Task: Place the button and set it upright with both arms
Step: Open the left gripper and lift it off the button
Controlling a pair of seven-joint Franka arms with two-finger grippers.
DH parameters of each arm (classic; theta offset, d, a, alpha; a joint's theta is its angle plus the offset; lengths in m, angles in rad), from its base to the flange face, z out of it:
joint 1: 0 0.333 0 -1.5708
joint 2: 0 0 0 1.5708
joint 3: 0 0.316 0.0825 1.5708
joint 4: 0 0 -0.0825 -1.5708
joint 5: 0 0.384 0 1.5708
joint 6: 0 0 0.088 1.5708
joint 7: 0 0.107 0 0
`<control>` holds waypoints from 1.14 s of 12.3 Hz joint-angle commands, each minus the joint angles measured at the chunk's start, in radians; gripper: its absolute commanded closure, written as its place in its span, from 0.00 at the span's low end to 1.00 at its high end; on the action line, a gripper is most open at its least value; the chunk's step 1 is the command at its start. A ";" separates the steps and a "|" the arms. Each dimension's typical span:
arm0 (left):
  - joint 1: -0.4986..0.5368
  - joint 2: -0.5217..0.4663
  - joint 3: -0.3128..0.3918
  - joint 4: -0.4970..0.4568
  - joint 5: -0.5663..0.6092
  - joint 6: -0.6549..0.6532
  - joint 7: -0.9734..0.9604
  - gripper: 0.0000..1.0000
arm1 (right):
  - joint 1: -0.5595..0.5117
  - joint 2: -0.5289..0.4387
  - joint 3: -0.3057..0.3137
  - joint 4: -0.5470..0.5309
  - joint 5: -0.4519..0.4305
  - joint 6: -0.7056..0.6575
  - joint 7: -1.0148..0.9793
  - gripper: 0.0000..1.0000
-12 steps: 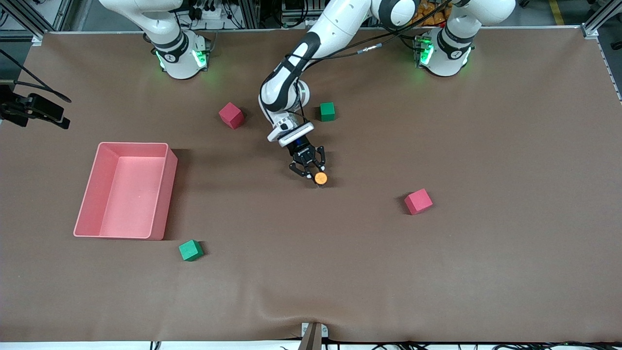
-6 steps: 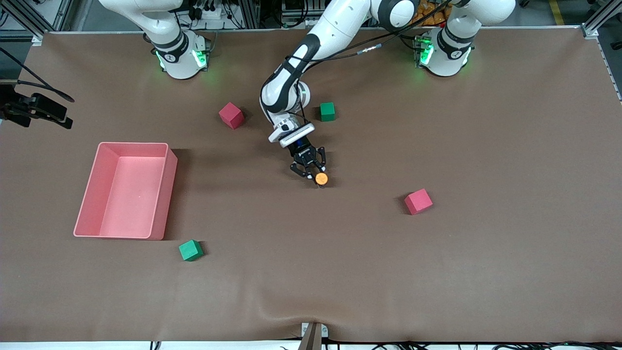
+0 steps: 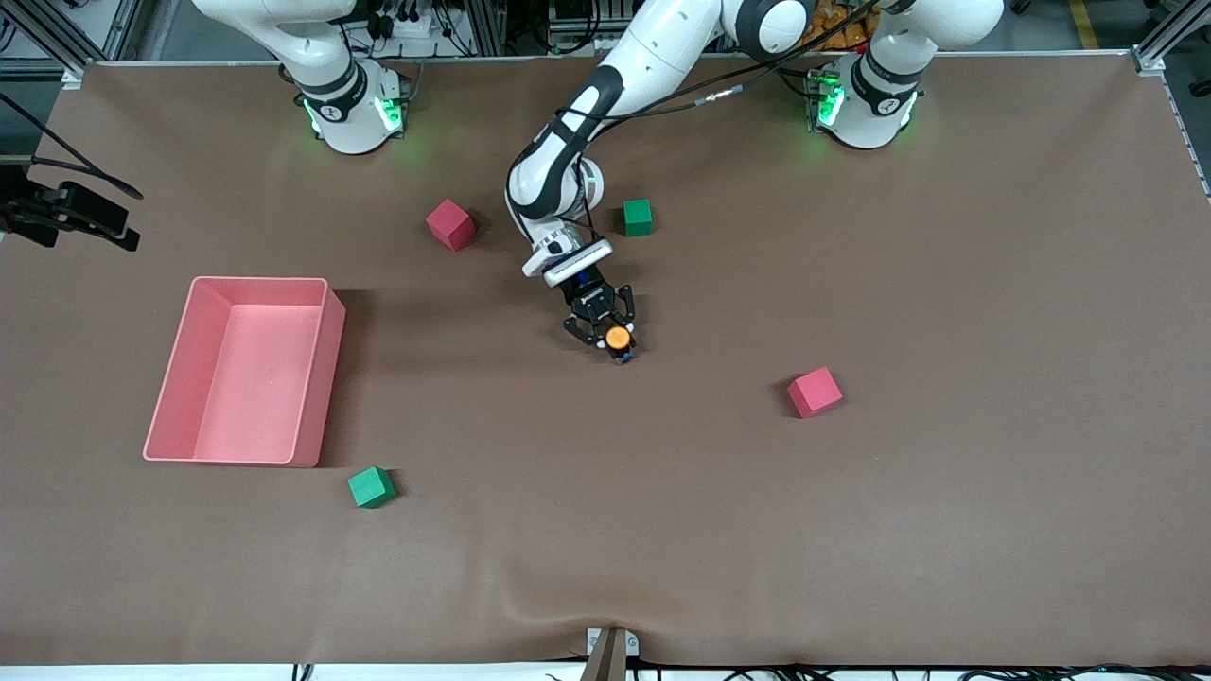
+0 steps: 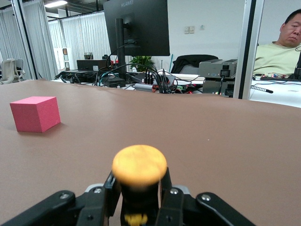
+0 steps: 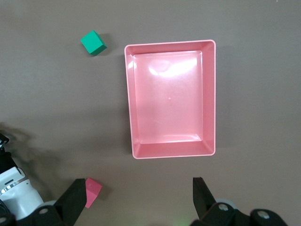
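Note:
The button [image 3: 618, 338] has a round orange cap on a short black body and sits near the table's middle. In the left wrist view the button [image 4: 139, 165] stands with its cap up. My left gripper [image 3: 611, 342] is low over the table, shut on the button's black body, one finger [image 4: 106, 197] on each side. The left gripper [image 4: 138, 182] shows its fingers and the jointed linkages behind them there. My right gripper [image 5: 138, 184] hangs high over the table beside the pink bin [image 5: 129, 103], toward the robots' bases. It is open and holds nothing.
The pink bin [image 3: 322, 378] lies toward the right arm's end. Two pink cubes [image 3: 450, 224] [image 3: 815, 392] and two green cubes [image 3: 638, 217] [image 3: 371, 487] are scattered around. One pink cube [image 4: 35, 113] shows in the left wrist view.
The button has turned in the left gripper's fingers so its cap faces more upward, shifting slightly toward the wrist. The left arm has barely moved. The right arm waits.

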 commanded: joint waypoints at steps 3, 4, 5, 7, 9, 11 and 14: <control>-0.002 -0.004 -0.013 0.018 0.023 -0.008 -0.033 0.00 | -0.079 -0.010 0.075 -0.008 0.001 -0.003 0.014 0.00; -0.002 -0.013 -0.021 0.018 0.020 -0.008 -0.031 0.00 | -0.079 -0.010 0.076 -0.008 0.001 -0.003 0.014 0.00; -0.002 -0.030 -0.028 0.017 0.017 -0.008 -0.028 0.00 | -0.079 -0.010 0.076 -0.008 0.001 -0.003 0.014 0.00; -0.003 -0.039 -0.041 0.017 0.017 -0.009 -0.025 0.00 | -0.076 -0.010 0.076 -0.009 0.001 -0.003 0.014 0.00; -0.003 -0.067 -0.077 0.013 0.015 -0.018 0.016 0.00 | -0.073 -0.012 0.074 -0.015 0.001 0.001 0.014 0.00; -0.003 -0.099 -0.084 0.013 -0.023 -0.047 0.088 0.00 | -0.071 -0.018 0.074 -0.021 0.001 0.001 0.012 0.00; -0.002 -0.195 -0.105 0.013 -0.107 -0.078 0.237 0.00 | -0.074 -0.021 0.071 -0.023 -0.002 0.005 -0.043 0.00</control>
